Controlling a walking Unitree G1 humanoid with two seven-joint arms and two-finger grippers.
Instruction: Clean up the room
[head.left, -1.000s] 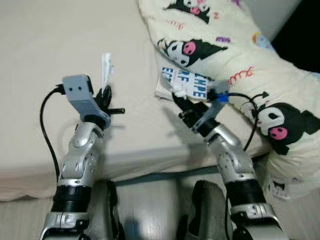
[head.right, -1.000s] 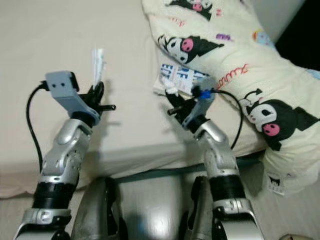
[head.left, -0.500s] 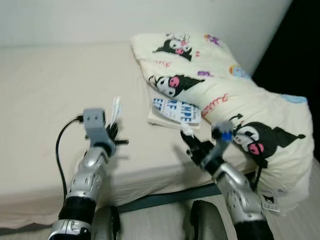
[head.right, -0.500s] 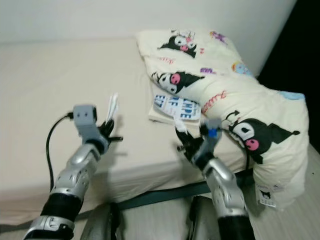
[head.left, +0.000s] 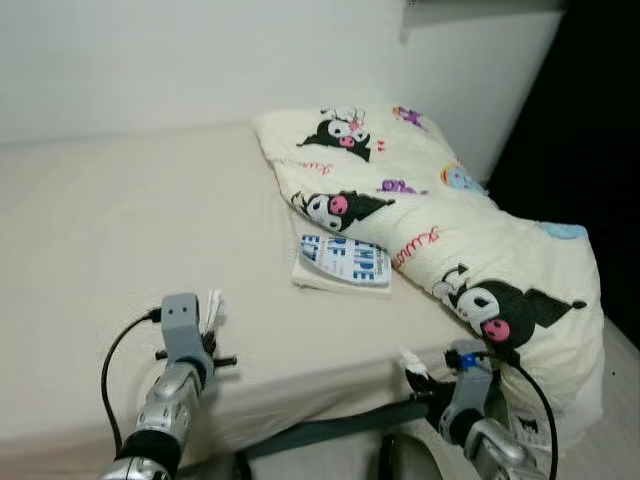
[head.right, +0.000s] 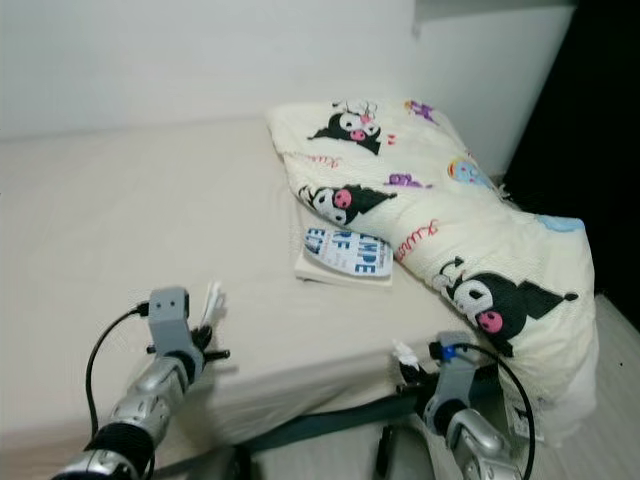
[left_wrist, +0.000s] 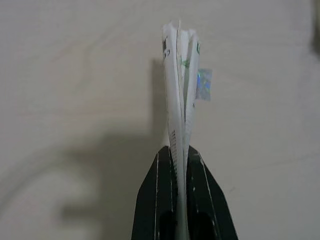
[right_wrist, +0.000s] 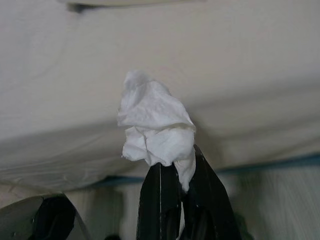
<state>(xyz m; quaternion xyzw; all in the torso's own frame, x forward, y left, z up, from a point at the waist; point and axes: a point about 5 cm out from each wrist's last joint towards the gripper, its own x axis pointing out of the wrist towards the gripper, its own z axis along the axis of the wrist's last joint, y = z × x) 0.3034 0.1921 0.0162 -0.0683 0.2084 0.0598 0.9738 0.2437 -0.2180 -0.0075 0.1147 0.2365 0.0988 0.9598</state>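
A wide bed (head.left: 120, 220) with a beige sheet is lying before the robot, running back to a pale wall (head.left: 200, 60). A quilt (head.left: 440, 230) printed with black cartoon figures is sprawling along the bed's right side and drooping over its near corner. A flat packet (head.left: 342, 263) with blue lettering is resting on the sheet, its far edge tucked against the quilt. The left tool (left_wrist: 178, 165) is hovering over the bed's near edge, its fingers closing on a folded paper (left_wrist: 180, 85) standing upright between them. The right tool (right_wrist: 179, 165) is hanging just off the bed's front edge, pinching a crumpled tissue (right_wrist: 155, 125) at its fingertips.
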